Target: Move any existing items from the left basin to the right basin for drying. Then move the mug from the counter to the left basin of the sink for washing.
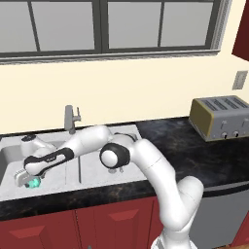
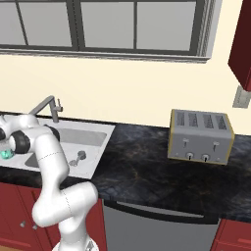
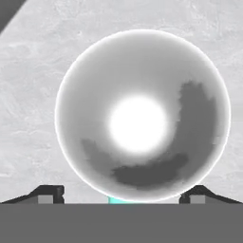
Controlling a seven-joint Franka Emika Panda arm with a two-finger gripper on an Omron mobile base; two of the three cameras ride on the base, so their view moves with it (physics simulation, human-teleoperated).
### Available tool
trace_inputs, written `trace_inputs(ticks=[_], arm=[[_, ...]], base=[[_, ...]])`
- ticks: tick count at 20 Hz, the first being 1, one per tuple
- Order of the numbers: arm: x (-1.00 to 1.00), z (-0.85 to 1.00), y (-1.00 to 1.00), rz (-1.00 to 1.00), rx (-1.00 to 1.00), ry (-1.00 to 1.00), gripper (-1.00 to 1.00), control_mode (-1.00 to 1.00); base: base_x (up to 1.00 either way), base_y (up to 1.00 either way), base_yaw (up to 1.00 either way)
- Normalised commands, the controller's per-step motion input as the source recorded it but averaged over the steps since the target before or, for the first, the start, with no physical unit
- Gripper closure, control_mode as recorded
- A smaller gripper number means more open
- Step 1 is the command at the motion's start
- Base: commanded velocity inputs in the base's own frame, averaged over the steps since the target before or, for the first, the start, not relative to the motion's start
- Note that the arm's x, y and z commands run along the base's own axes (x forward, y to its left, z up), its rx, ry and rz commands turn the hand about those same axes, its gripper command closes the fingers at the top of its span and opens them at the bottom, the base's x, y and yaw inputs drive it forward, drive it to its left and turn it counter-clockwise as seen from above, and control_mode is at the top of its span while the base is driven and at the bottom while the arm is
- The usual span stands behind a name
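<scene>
Now we see the small teal mug (image 1: 34,183), pale inside, clenched in our hand (image 1: 28,181) low inside the left basin (image 1: 9,158); beyond lies the black speckled countertop (image 1: 194,155), with a toaster (image 1: 221,116).

**No words to read**

There are no words, numbers, names or signs to read in any of the pictures. The toaster (image 2: 200,136) has small knobs on its front, but nothing is written on them. The mug (image 3: 142,116) in front of the jaws has a plain inside with no writing.
</scene>
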Motion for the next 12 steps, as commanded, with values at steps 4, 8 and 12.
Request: trace_inputs(ticks=[4,8,12], arm=[[-0.03,0.24,0.0,-0.02,0.0,0.0,-1.0,-1.0],[-0.03,0.35,0.0,-0.04,0.0,0.0,-1.0,-1.0],[-0.04,0.38,-0.01,-0.06,0.0,0.0,-1.0,-1.0]], base=[[0.0,0.0,0.0],[0.0,0.0,0.0],[0.0,0.0,0.0]])
